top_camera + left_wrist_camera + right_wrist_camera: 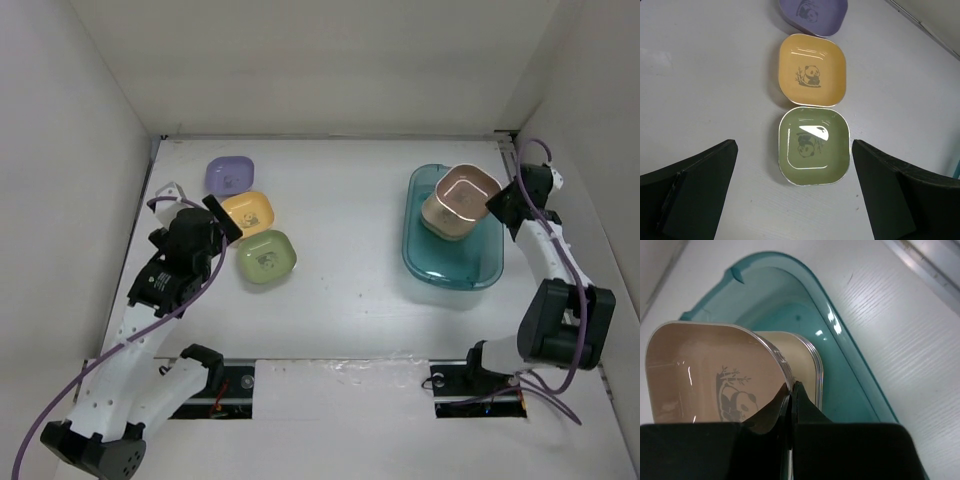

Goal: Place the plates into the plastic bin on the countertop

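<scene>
Left gripper (793,147): I see it spread wide and holding nothing. It hovers over the left side of the countertop (350,290), and its two dark fingers frame the green plate in the wrist view.
Right gripper (791,392): the fingers are pressed together on the near rim of the brown plate (700,370), pinching it.
Brown plate: it is held over the far end of the plastic bin (455,262), above the cream stack and tipped a little in the top view. I cannot tell whether it touches the stack.
Cream stack (802,347): these are cream plates nested inside the bin, with their rims layered. I cannot count them.
Plastic bin: it is translucent teal and sits on the right side of the countertop, just in front of the right arm.
Purple plate (230,176): it lies on the countertop, farthest back in the left-hand row.
Yellow-orange plate (812,70): it is in the middle of the row, edge to edge with its neighbours.
Green plate (813,146): it is nearest the arms and lies flat, with a bright glare across its centre.
Markings: each plate centre I can see carries a dark panda drawing with a bamboo sprig. I can read no lettering on them.
Surroundings: white walls (300,60) enclose the surface.
</scene>
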Tool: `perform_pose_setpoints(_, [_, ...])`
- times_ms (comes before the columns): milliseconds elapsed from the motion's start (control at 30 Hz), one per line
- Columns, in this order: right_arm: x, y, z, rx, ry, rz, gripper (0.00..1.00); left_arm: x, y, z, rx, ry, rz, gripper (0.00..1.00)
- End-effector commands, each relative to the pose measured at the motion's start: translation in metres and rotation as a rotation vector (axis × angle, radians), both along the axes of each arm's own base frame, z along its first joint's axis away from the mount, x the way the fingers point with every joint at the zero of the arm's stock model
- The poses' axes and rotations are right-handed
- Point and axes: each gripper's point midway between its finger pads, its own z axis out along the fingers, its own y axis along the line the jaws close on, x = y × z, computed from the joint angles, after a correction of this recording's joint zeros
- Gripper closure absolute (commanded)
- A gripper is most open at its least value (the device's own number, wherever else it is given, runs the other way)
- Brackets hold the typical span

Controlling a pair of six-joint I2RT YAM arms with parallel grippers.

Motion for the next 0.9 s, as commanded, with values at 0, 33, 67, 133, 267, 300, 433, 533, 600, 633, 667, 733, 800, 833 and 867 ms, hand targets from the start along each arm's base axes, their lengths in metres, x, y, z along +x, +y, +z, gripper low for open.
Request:
perform_pose_setpoints(0, [0.022, 0.017, -0.001, 0.099, -0.054, 0.081, 1.0, 0.004, -0.002, 0.015, -0.013, -0.05, -0.014, 0.0])
perform_pose_setpoints(33, [0.022, 0.019, -0.005, 0.107, -0.045, 0.088, 1.0, 0.003, -0.002, 0.015, -0.005, -0.049, -0.018, 0.0])
perform_pose_setpoints(67, [0.023, 0.022, -0.005, 0.108, -0.044, 0.097, 1.0, 0.005, -0.002, 0.016, -0.008, -0.057, -0.018, 0.0])
perform_pose_setpoints(133, [0.026, 0.026, -0.002, 0.104, -0.057, 0.107, 0.96, 0.005, -0.004, 0.016, -0.012, -0.056, -0.026, 0.0])
perform_pose_setpoints(267, [0.024, 0.03, 0.004, 0.084, -0.065, 0.104, 0.09, 0.005, -0.004, 0.016, -0.012, -0.056, -0.026, 0.0])
perform_pose_setpoints(300, [0.023, 0.032, 0.009, 0.071, -0.073, 0.099, 0.0, 0.005, -0.004, 0.016, -0.012, -0.056, -0.026, 0.0])
perform_pose_setpoints(433, [0.024, 0.047, 0.044, -0.006, -0.13, 0.131, 0.0, 0.009, -0.006, 0.004, 0.003, -0.014, -0.026, 0.0])
perform_pose_setpoints(533, [0.025, 0.107, 0.07, -0.084, -0.181, 0.362, 0.0, 0.011, -0.007, 0.0, 0.004, 0.007, -0.022, 0.0])
perform_pose_setpoints(600, [0.019, 0.151, 0.086, -0.141, -0.2, 0.518, 0.0, 0.01, -0.004, -0.001, 0.006, 0.011, -0.006, 0.0])
perform_pose_setpoints(633, [0.015, 0.175, 0.091, -0.157, -0.213, 0.577, 0.0, 0.009, 0.0, -0.002, 0.021, 0.014, 0.015, 0.0])
perform_pose_setpoints(667, [0.001, 0.225, 0.096, -0.163, -0.229, 0.698, 0.0, 0.01, 0.002, 0.003, 0.003, -0.004, 0.042, 0.0])
perform_pose_setpoints(733, [-0.012, 0.276, 0.083, -0.156, -0.212, 0.817, 0.0, 0.004, 0.018, -0.001, 0.035, 0.011, 0.126, 0.0])
perform_pose_setpoints(800, [-0.037, 0.342, 0.079, -0.142, -0.211, 0.976, 0.01, -0.004, 0.031, -0.002, 0.029, 0.036, 0.229, 0.0])
perform_pose_setpoints(833, [-0.04, 0.366, 0.061, -0.128, -0.175, 1.023, 0.04, -0.006, 0.035, -0.002, 0.034, 0.041, 0.263, 0.0])
perform_pose_setpoints(867, [-0.044, 0.385, 0.055, -0.127, -0.169, 1.061, 0.04, -0.008, 0.042, -0.005, 0.056, 0.049, 0.306, 0.0])
